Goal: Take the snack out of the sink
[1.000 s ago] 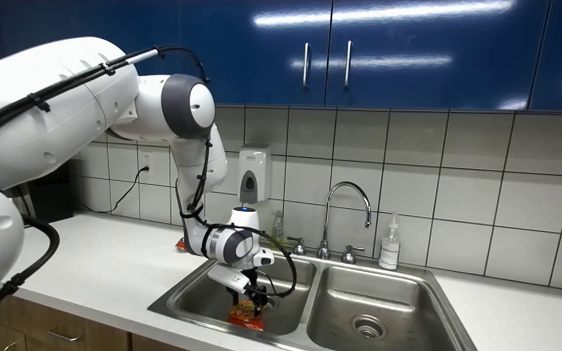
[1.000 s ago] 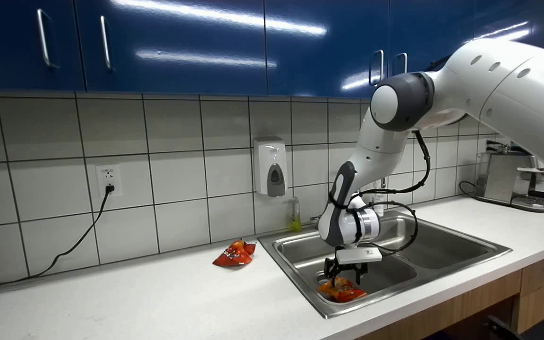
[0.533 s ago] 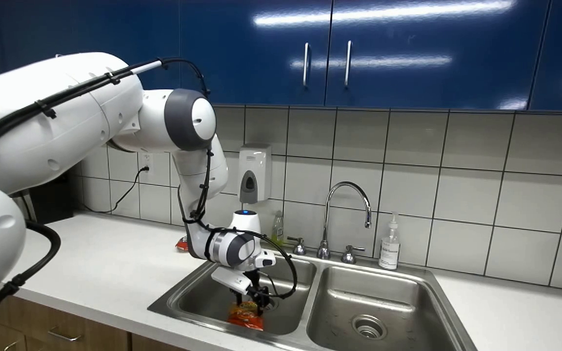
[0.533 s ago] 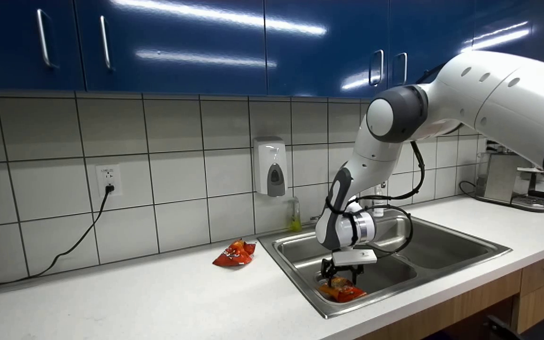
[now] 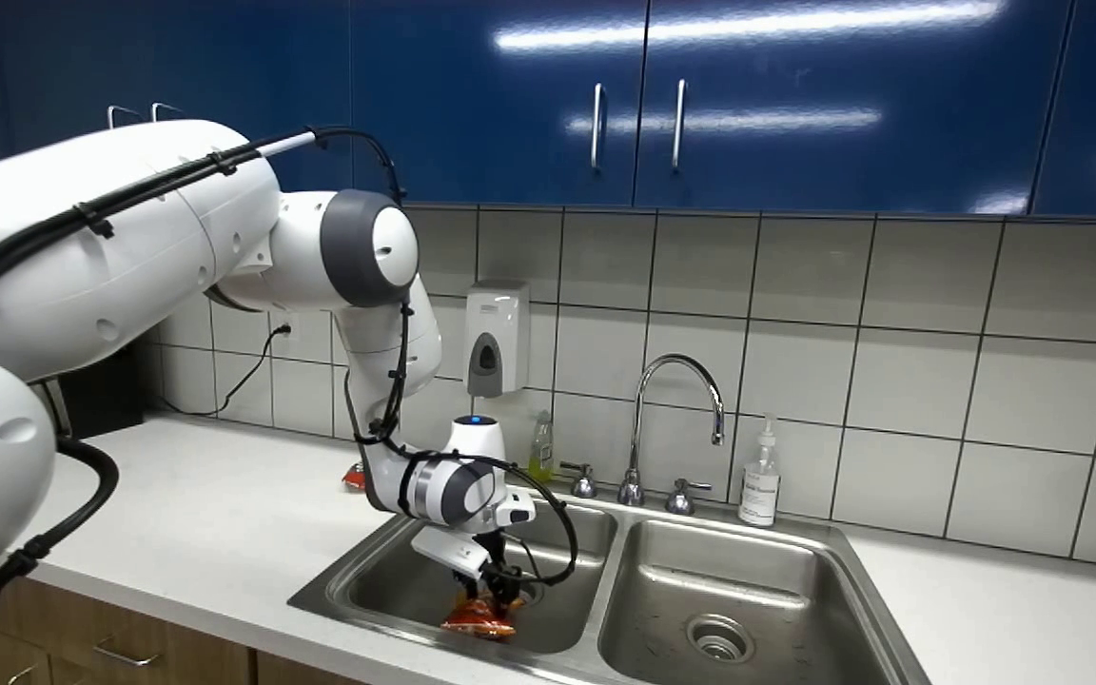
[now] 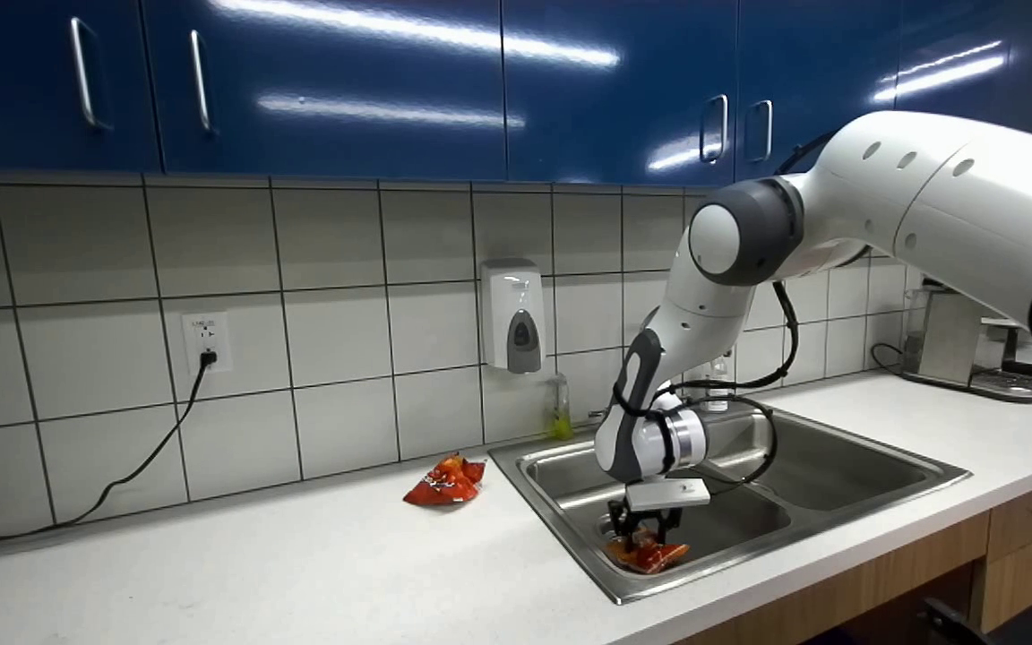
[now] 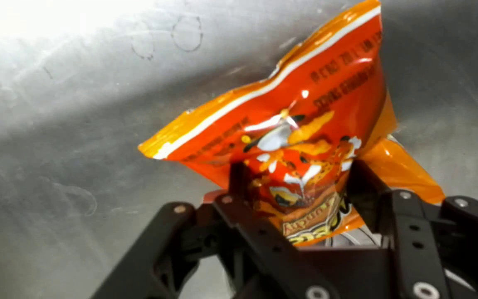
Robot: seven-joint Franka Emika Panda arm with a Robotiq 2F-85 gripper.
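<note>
- While the arm [image 5: 291, 252] reaches in over the front edge of the desk [image 6: 301, 564], its upper links run high and its last ones hang over the sink [image 5: 733, 557], the jaws pointing down at a basin floor.
- The jaws are drawn in on the snack packet [image 7: 305, 137], one at each side, its film buckled between them.
- That packet is inside the sink, in the basin nearer the second packet [image 6: 446, 481], towards the desk's front edge; whether its underside touches the floor, the views do not settle.
- Glossy, creased film wraps it: orange-red, with a white stripe and a yellow-orange border along the upturned sealed end; an orange fold sticks out past one jaw.
- Around it the steel is brushed and grey, marked with faint rings; the other basin has a round drain [image 5: 720, 638].
- The second packet, red and crumpled, lies near the desk's back edge, just beside a corner of the sink's rim.
- A chrome faucet [image 5: 635, 447] curves up from the sink's back ledge, well apart from the jaws; a pump bottle [image 5: 759, 490] stands near it, by the desk's back edge.
- Basin wall and rim stand between the snack packet and the desk's front edge, while white desk top spreads from the rim past the second packet.
</note>
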